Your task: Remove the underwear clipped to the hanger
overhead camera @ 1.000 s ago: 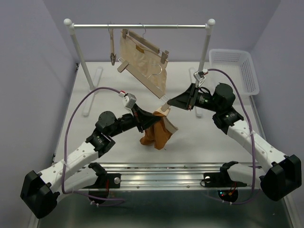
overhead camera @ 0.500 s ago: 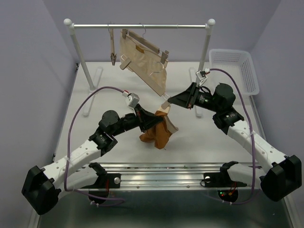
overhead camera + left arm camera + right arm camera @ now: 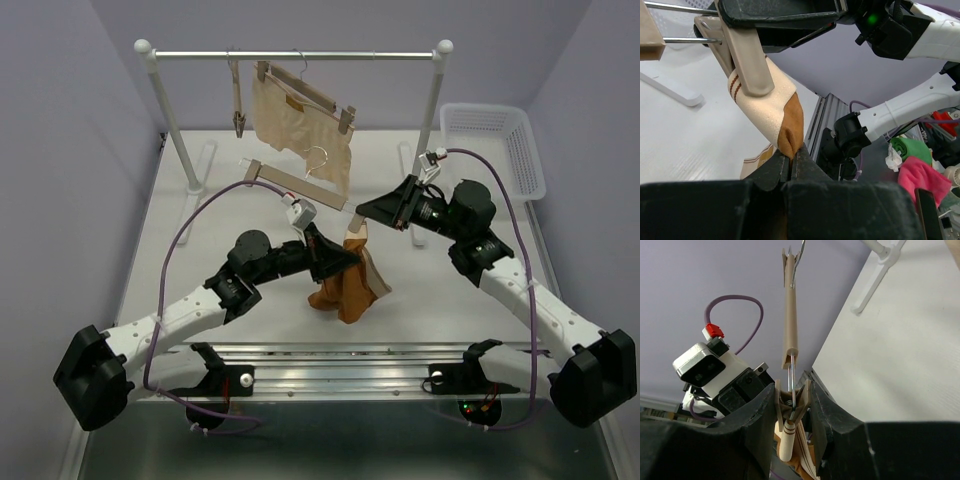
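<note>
Most of the rust-orange brief (image 3: 794, 117) hides behind the left gripper (image 3: 791, 158); the hanger (image 3: 789, 315) seems cropped at its hook.

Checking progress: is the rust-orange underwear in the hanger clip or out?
In: the clip covers the striped waistband of the rust-orange underwear; the left gripper pinches the cloth below.

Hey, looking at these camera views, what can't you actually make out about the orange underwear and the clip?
- Top view: whether the clip grips the rust-orange underwear; the right gripper covers the clip's upper end.
- Right wrist view: the underwear, nearly all hidden below that gripper's jaws.
- Left wrist view: the cloth's lower part, cut off by the left gripper.
- Top view: the hanger's far clip, too small.
</note>
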Robot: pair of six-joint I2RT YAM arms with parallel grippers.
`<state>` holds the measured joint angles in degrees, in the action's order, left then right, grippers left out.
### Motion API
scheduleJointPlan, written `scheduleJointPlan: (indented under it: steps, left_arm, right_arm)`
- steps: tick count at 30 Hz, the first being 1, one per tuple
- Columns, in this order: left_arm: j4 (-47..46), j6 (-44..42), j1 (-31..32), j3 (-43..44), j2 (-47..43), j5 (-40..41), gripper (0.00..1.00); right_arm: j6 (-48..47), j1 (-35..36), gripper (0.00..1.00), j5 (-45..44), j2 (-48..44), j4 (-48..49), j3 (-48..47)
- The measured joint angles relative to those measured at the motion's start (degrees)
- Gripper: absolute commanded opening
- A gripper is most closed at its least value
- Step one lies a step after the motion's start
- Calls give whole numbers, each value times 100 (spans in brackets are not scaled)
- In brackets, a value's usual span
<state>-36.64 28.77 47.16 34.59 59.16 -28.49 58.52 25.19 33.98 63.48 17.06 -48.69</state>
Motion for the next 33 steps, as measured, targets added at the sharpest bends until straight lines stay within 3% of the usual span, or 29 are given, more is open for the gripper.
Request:
scheduleJointPlan:
  steps: [21, 33]
  left_arm:
    - [-39, 0, 98, 48, 79, 111, 0]
    - [28, 63, 181, -50, -188, 33, 0]
  right_arm:
    - [-179, 2, 1, -938, -542, -205, 240]
    - [-551, -7, 1, -1954, -804, -249, 291]
